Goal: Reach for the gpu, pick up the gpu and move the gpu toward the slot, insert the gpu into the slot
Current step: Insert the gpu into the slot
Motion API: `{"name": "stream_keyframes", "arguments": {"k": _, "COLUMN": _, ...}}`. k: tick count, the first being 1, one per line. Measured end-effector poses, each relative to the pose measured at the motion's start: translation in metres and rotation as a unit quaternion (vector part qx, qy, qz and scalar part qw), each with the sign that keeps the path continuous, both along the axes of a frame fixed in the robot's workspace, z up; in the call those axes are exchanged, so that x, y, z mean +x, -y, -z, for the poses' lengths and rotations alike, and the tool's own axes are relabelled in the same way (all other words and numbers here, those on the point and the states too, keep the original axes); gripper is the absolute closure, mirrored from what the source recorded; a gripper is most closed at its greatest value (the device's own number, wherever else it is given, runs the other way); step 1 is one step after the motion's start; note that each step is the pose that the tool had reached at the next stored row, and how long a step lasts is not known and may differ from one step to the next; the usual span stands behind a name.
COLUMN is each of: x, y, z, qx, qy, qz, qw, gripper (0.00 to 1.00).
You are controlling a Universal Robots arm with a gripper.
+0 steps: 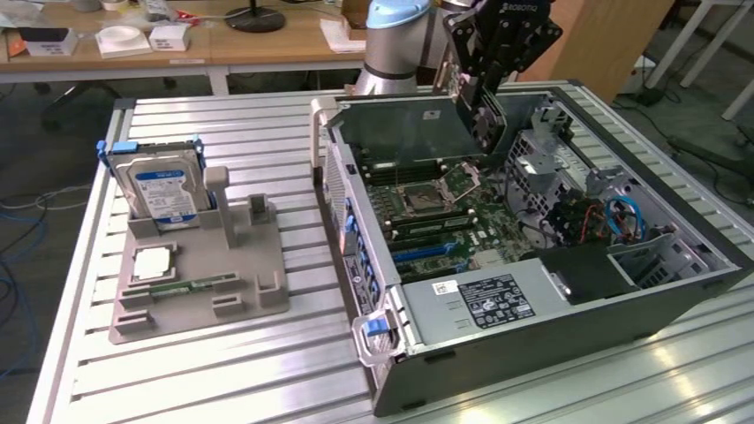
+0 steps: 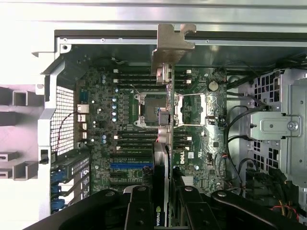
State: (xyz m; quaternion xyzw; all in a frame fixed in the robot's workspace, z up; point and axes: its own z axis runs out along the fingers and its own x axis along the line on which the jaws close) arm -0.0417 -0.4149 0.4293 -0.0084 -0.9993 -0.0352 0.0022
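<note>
Slatted metal desk (image 1: pixel 236 115), open computer case (image 1: pixel 659 291) on it, grey fixture (image 1: pixel 194 283) at the case's nine o'clock in the exterior view, motherboard (image 1: pixel 454 221) inside, gpu (image 1: pixel 407 128) held on edge above its twelve o'clock end, end effector (image 2: pixel 165 191) pinching the gpu.

The gripper (image 2: pixel 163 201) is cut short by the wrist view's edge, which leaves the ends of its fingers (image 2: pixel 139 208) in sight. The gpu (image 2: pixel 165 136) held between them stands edge-on, both faces hidden, and covers a strip of the motherboard (image 2: pixel 105 143). In the exterior view the arm (image 1: pixel 395 40) runs off the upper edge, and the print on the hard drive (image 1: pixel 165 190) label is too small to read
</note>
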Motion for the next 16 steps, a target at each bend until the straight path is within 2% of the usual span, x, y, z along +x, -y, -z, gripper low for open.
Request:
{"name": "stream_keyframes", "arguments": {"k": 2, "x": 0.0000, "y": 0.0001, "z": 0.0000, "qx": 0.0000, "qy": 0.0000, "qz": -0.005, "qw": 1.0000, "gripper": 0.74}}
{"name": "stream_keyframes", "arguments": {"k": 7, "x": 0.0000, "y": 0.0001, "z": 0.0002, "qx": -0.0001, "qy": 0.0000, "qz": -0.048, "qw": 0.9988, "gripper": 0.74}}
{"name": "stream_keyframes", "arguments": {"k": 9, "x": 0.0000, "y": 0.0001, "z": 0.0004, "qx": 0.0000, "qy": 0.0000, "qz": -0.066, "qw": 0.9978, "gripper": 0.74}}
{"name": "stream_keyframes", "arguments": {"k": 16, "x": 0.0000, "y": 0.0002, "z": 0.0009, "qx": 0.0000, "qy": 0.0000, "qz": -0.119, "qw": 0.9929, "gripper": 0.74}}
